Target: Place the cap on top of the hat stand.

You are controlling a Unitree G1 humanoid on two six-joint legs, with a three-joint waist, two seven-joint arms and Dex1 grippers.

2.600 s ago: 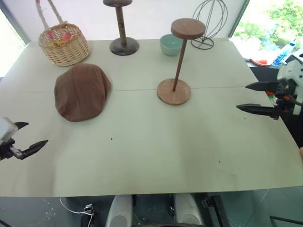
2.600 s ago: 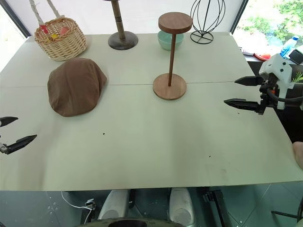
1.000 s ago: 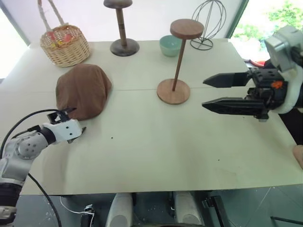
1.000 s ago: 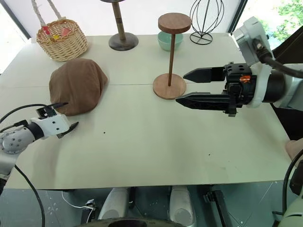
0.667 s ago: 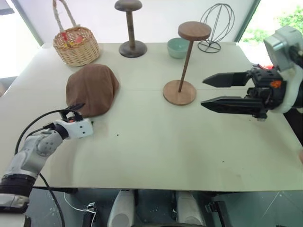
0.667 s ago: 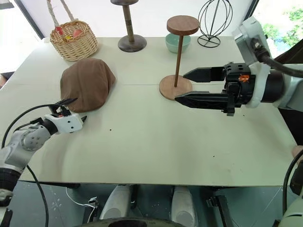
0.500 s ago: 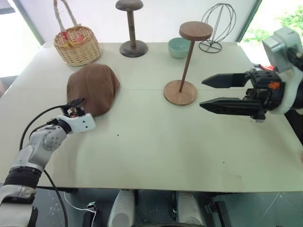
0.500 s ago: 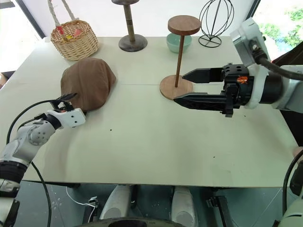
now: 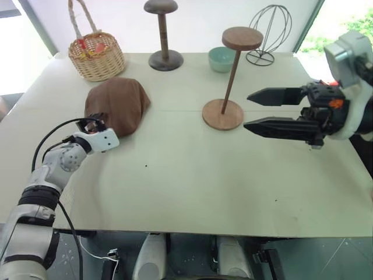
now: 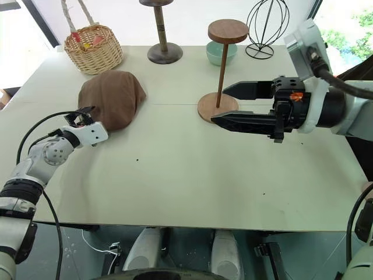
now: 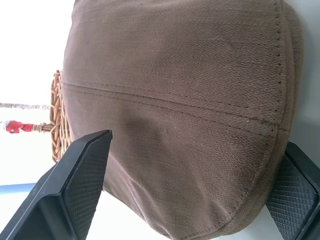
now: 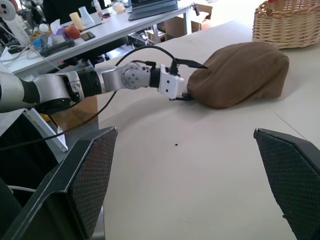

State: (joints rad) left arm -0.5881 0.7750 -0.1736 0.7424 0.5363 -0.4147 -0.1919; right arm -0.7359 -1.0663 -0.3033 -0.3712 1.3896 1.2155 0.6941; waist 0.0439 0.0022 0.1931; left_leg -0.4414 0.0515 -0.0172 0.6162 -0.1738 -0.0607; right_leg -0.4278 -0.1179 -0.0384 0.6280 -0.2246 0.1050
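Note:
The brown cap (image 9: 119,104) lies flat on the table's left half. My left gripper (image 9: 95,122) is open at the cap's near edge; in the left wrist view its two fingers (image 11: 75,185) stand either side of the cap (image 11: 175,75). The right wrist view shows one finger over the cap's (image 12: 240,72) rim and one low by the table. The hat stand (image 9: 233,76), light wood with a thin stem and flat disc top, stands upright mid-table with nothing on it. My right gripper (image 9: 247,110) hovers open and empty just right of the stand's base, pointing left.
A wicker basket (image 9: 96,55) sits at the back left, just behind the cap. A darker turned stand (image 9: 163,35), a teal bowl (image 9: 221,58) and a black wire globe stand (image 9: 269,32) line the far edge. Bare tabletop (image 9: 186,181) stretches in front.
My left gripper has advanced along the table until its open fingers reached the cap's near edge. The right gripper has risen and moved in toward the stand. The cap and stand have not moved.

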